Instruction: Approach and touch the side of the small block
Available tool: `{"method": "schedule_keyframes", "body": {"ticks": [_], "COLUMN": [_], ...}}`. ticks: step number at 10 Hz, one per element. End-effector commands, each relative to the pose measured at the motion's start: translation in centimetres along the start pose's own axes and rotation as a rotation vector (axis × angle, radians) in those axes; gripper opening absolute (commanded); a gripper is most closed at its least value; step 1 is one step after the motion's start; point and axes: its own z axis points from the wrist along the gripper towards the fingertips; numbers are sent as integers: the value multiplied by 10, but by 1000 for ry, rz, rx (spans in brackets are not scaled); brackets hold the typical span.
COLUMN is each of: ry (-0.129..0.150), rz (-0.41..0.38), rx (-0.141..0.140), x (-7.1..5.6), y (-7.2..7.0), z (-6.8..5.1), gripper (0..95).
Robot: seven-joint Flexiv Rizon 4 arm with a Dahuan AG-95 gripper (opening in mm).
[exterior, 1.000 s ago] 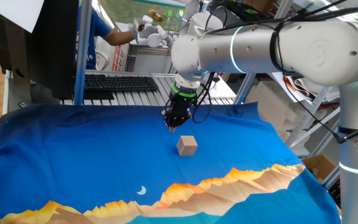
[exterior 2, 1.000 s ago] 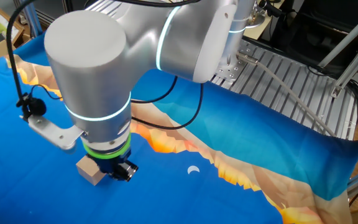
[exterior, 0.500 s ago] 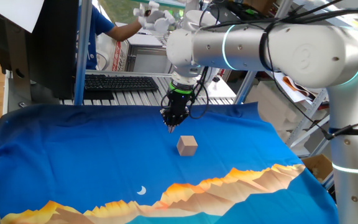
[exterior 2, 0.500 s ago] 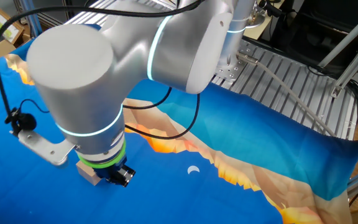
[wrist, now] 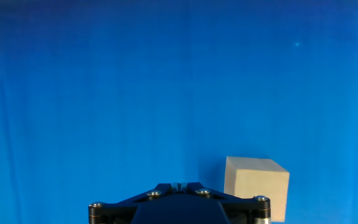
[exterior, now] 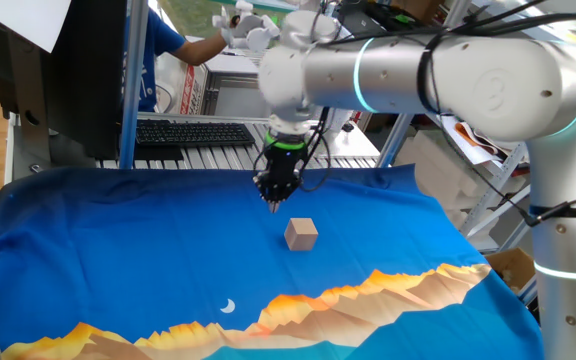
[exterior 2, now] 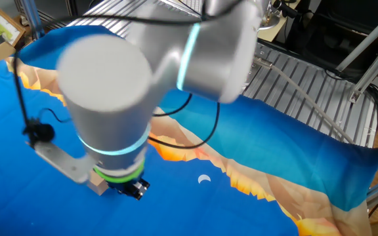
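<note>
Hand view: small block (wrist: 256, 185) cut off.

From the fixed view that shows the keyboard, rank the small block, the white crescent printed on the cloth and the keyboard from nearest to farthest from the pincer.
1. The small block, just below and right of the pincer.
2. The keyboard, behind it, upper left.
3. The white crescent, toward the cloth's front edge.
</note>
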Motion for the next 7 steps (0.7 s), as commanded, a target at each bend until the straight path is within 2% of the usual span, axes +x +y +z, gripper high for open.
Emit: {"method": "schedule_keyframes", "body": {"ticks": [1,2,4,5,7], "ry": [-16,-16,-23,-29,-35], "rz": [1,0,-6,-6,-7], "rx": [-1,-8,0,26,48], "x": [1,-1,-3,-3,-2], "y": [0,-2,-5,-5,-5], "z": [14,22,31,32,33], "gripper": [0,0,0,0,0]}}
